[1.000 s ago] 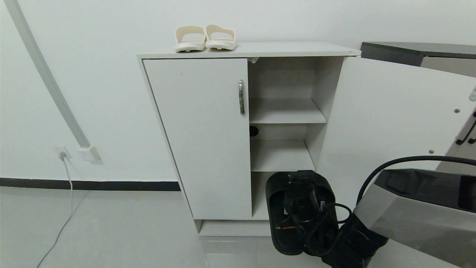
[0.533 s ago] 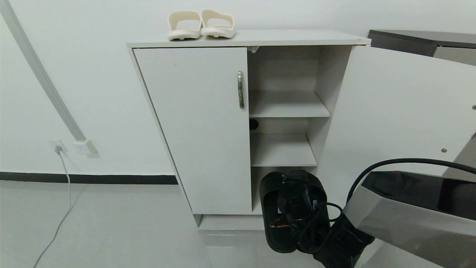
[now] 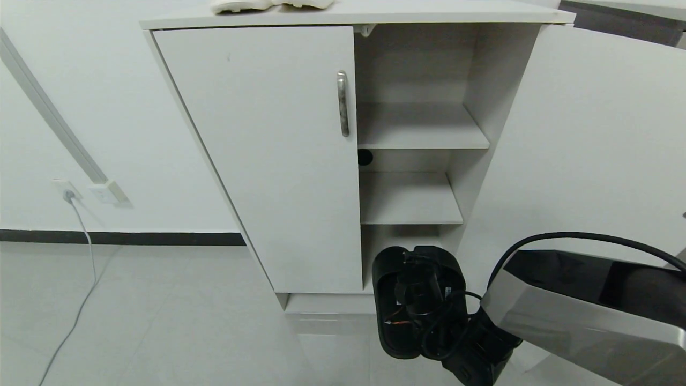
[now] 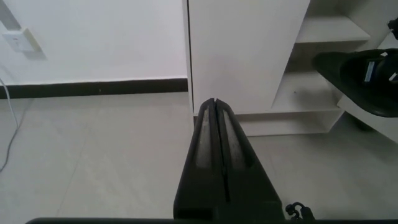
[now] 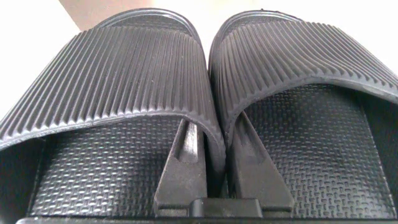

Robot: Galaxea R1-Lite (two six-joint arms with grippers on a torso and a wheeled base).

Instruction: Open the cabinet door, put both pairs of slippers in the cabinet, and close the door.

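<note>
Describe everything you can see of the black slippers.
The black slippers are a pair of rubbery-looking slides with ribbed straps and finely textured footbeds. They sit side by side, inner edges pressed together, footbeds facing the head camera. The right gripper clamps those two inner walls, its fingers lying one in each footbed under the straps. The pair hangs in front of the cabinet's open bottom compartment, apparently clear of the floor.

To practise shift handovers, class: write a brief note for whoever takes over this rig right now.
Right gripper: shut on the black slippers, in front of the bottom compartment of the cabinet.
Left gripper: shut, empty, above the floor.
Cream slippers: on the cabinet top.
Done: right door open.
Left: shelve black pair, then cream pair; close the door.
</note>
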